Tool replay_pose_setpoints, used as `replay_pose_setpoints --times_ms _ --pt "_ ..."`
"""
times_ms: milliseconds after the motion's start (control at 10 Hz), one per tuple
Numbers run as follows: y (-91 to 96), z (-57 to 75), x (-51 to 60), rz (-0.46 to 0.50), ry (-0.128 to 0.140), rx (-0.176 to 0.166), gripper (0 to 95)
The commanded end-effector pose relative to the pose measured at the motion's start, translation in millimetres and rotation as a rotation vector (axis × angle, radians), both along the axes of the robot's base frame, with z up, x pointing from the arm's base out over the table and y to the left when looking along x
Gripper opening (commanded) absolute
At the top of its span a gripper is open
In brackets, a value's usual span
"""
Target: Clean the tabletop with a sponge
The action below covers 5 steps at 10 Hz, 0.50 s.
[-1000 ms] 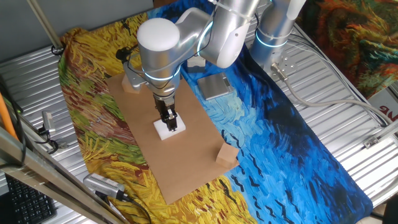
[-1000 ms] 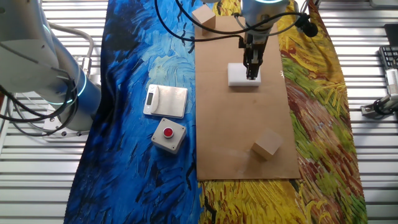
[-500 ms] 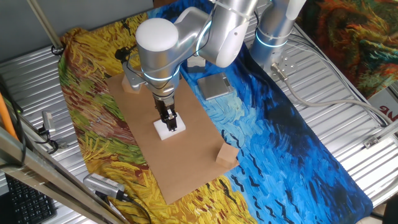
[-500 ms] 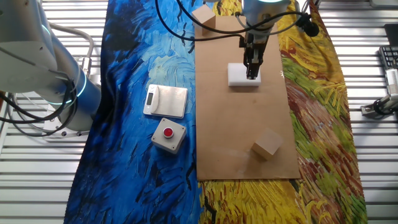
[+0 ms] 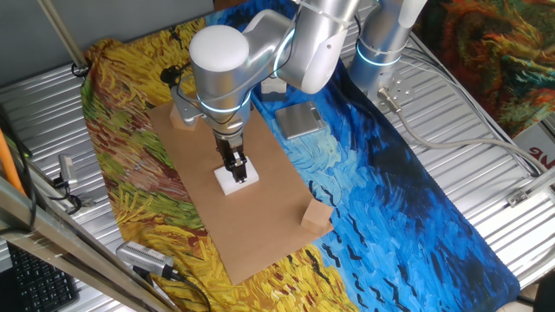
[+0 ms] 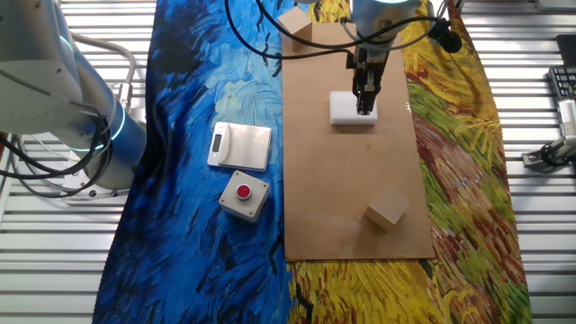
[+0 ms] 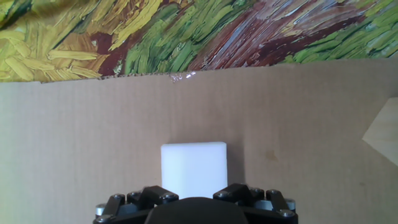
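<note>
The sponge (image 5: 237,181) is a small white foam block lying flat on the tabletop (image 5: 260,225), a long brown cardboard board. My gripper (image 5: 234,167) points straight down onto the sponge, fingers open above it. In the other fixed view the sponge (image 6: 346,110) lies near the far end of the board (image 6: 342,189) with the gripper (image 6: 364,104) on its right part. In the hand view the sponge (image 7: 193,167) sits between the two finger bases, and the gripper (image 7: 193,196) is at the bottom edge over the board (image 7: 93,137).
One tan wooden cube (image 6: 387,208) stands on the board's near part and another (image 6: 295,22) at its far corner. A digital kitchen scale (image 6: 240,146) and a white box with a red button (image 6: 244,194) lie on the blue-and-yellow cloth (image 6: 189,90).
</note>
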<state>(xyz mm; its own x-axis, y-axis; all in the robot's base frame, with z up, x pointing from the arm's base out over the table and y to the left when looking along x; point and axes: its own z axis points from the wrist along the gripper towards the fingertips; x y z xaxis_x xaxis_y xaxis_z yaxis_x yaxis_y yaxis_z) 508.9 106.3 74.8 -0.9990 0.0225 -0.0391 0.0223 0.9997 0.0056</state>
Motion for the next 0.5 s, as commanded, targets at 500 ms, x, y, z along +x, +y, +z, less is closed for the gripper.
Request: replay_pose_setpoints --times_ms 500 --pt "-0.3 0.1 -0.1 0.010 0.003 0.003 76.0"
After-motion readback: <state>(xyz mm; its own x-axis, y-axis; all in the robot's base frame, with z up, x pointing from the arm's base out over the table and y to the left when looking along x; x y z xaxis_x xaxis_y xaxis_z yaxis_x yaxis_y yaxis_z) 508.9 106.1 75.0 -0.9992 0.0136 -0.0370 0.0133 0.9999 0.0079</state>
